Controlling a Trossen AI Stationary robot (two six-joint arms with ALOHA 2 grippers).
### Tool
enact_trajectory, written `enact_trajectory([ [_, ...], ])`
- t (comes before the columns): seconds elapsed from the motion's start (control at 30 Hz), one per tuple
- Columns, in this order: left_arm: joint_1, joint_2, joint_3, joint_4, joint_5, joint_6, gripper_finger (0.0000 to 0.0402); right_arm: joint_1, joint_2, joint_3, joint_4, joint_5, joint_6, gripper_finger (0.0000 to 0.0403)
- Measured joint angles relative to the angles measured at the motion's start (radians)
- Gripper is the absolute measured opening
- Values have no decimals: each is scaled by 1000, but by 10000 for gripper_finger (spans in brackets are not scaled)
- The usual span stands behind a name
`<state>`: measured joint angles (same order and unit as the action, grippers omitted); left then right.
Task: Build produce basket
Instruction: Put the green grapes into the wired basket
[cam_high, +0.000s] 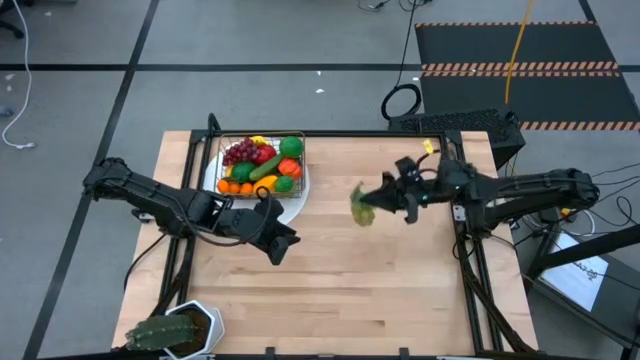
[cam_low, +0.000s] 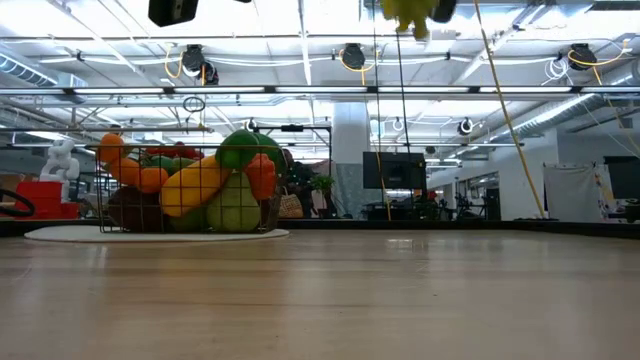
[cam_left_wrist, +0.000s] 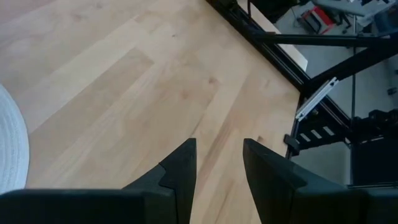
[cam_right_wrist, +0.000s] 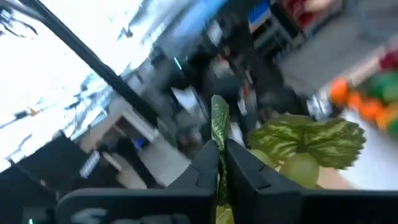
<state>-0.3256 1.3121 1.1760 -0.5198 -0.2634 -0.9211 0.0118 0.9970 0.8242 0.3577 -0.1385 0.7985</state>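
Note:
The wire basket (cam_high: 262, 165) stands on a round white plate (cam_high: 297, 205) at the table's far left and is heaped with toy produce: purple grapes, oranges, a red apple and green pieces. The low view shows the basket (cam_low: 190, 190) full as well. My right gripper (cam_high: 385, 197) hovers high over the table's middle, shut on a green grape bunch with a leaf (cam_high: 360, 208), which shows at the low view's top edge (cam_low: 408, 15). My left gripper (cam_high: 278, 245) is open just near of the plate, and in the left wrist view (cam_left_wrist: 219, 155) only bare table lies between its fingers. My right gripper (cam_right_wrist: 221, 149) pinches the grape bunch's thin green stem (cam_right_wrist: 219, 121) between its two fingers. The leaf (cam_right_wrist: 311, 140) and pale grapes (cam_right_wrist: 298, 168) sit beside the fingertips. The bunch is lifted well clear of the table.
A spiky potted plant (cam_high: 170, 330) sits at the table's near left corner. The plate's rim (cam_left_wrist: 12, 149) lies close to my left gripper. Bare wood spans the table's middle, near and right parts. Dark frame bars run along the table's sides.

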Motion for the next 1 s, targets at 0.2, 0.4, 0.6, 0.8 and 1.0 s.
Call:
enact_trajectory([
  [0.2, -6, -27, 0, 0, 0, -5, 131, 0, 0, 138, -1, 98, -128, 6],
  [0.4, -1, -84, 0, -6, -3, 24, 131, -1, 0, 259, -17, 137, -328, 6],
  [0.6, 17, -119, 0, -18, -8, 68, 131, 3, 0, 361, -204, 83, -673, 6],
  [0.8, 18, -125, 0, -31, -9, 76, 131, 26, 0, 394, -269, 56, -967, 6],
  [1.0, 18, -125, 0, -31, -9, 82, 131, 44, 0, 394, -272, 57, -1084, 6],
])
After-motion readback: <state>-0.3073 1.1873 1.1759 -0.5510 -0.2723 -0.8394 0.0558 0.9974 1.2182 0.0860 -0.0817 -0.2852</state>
